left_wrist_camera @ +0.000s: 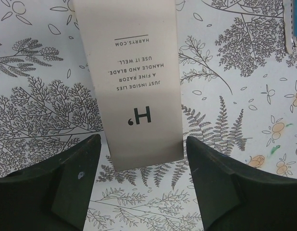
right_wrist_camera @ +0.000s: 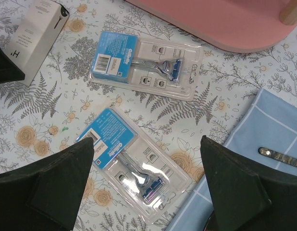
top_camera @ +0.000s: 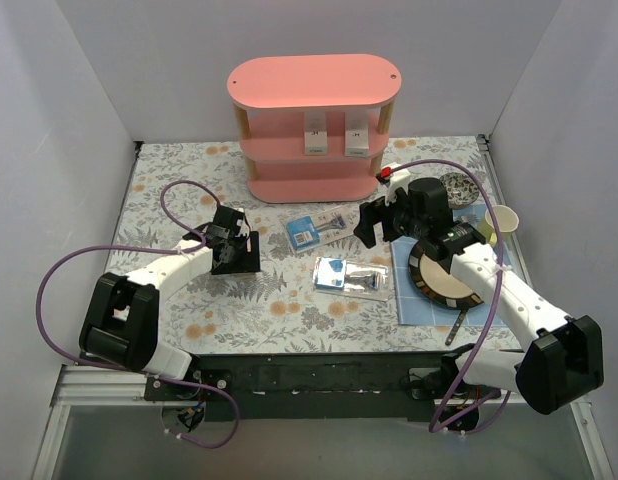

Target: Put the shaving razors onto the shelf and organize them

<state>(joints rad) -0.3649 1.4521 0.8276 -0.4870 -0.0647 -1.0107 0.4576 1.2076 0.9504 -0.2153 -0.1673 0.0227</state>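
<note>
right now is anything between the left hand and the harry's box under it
Nothing visible. The Harry's box lies flat on the floral tablecloth directly below the left hand, one end between its open fingers, with bare cloth showing on either side of it.

The top camera looks down from above and behind the arms on the whole flower-printed table (top_camera: 189,190), the left wrist camera looks from very near between the fingers of the left pincer (left_wrist_camera: 141,144) at a slim white cardboard box (left_wrist_camera: 134,82), and the right wrist camera, higher up, shares this box, ahead and left of the right pincer (right_wrist_camera: 147,144).
</note>
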